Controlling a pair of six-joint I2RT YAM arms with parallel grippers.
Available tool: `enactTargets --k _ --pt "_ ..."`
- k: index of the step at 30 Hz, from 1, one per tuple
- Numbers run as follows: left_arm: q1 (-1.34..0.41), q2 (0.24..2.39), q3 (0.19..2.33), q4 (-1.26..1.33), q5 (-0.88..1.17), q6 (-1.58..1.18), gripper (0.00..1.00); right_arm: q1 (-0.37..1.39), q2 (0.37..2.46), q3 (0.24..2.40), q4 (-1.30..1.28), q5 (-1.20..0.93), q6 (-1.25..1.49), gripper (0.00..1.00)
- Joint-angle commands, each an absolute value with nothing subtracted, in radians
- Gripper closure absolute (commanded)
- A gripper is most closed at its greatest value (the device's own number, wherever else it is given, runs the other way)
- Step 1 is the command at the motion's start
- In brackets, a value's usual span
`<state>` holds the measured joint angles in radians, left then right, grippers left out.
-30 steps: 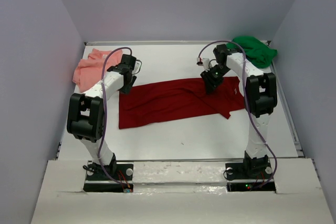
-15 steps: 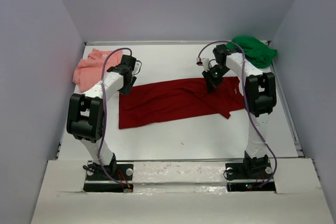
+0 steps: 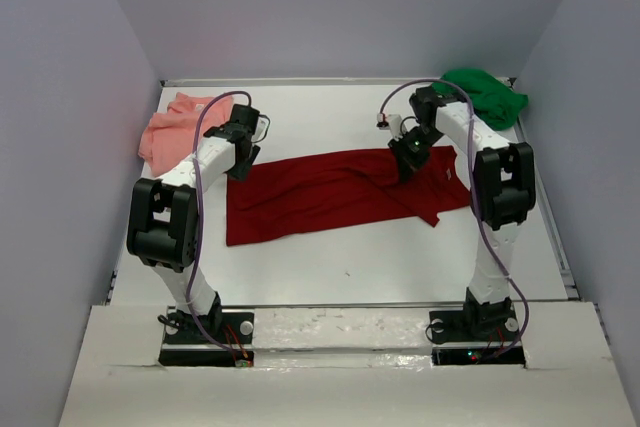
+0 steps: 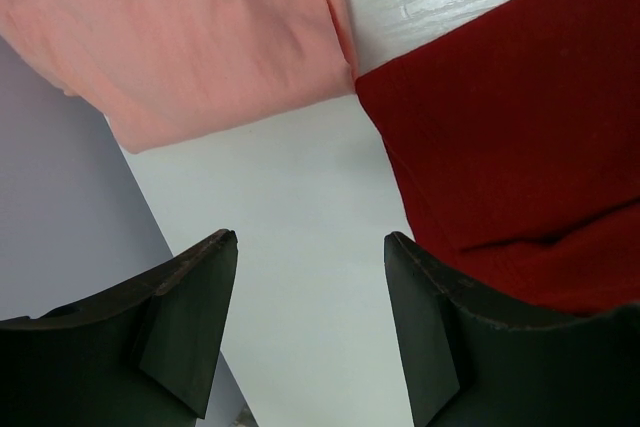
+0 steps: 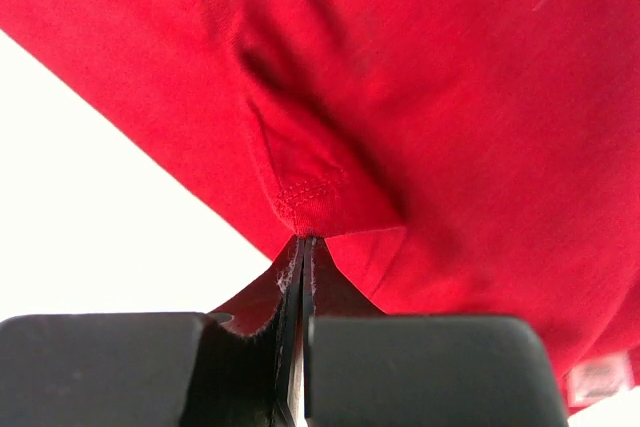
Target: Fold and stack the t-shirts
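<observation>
Spanning white table (image 3: 300, 267), lavender-grey walls (image 3: 340, 7): red t-shirt (image 3: 330, 192).

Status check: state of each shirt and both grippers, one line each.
dark red shirt: spread out in the middle, rumpled, a stitched bit of it pinched by the right gripper.
salmon pink shirt: bunched at the far left corner, unfolded.
green shirt: bunched at the far right corner, unfolded.
left gripper: open, empty.
right gripper: shut on the dark red shirt's hem.
</observation>
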<state>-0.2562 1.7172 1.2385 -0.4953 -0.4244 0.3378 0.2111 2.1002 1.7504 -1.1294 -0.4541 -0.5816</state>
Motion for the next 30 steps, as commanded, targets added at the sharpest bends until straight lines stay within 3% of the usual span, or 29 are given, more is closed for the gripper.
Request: enactTargets --k 1,10,18,30 --pt "-0.264 1.687 1.284 -0.517 -0.425 0.337 0.28 0.218 1.990 1.688 -1.189 -0.480 -0.612 1.00" --pt "-0.268 1.687 1.290 -0.520 -0.423 0.337 0.28 0.218 1.947 1.644 -1.236 -0.534 -0.618 1.00" --pt "-0.272 1.690 1.285 -0.517 -0.422 0.337 0.28 0.238 1.996 1.693 -1.308 -0.658 -0.637 1.00" --pt "-0.271 1.671 1.264 -0.508 -0.420 0.341 0.28 0.321 2.065 1.669 -1.304 -0.673 -0.635 1.00"
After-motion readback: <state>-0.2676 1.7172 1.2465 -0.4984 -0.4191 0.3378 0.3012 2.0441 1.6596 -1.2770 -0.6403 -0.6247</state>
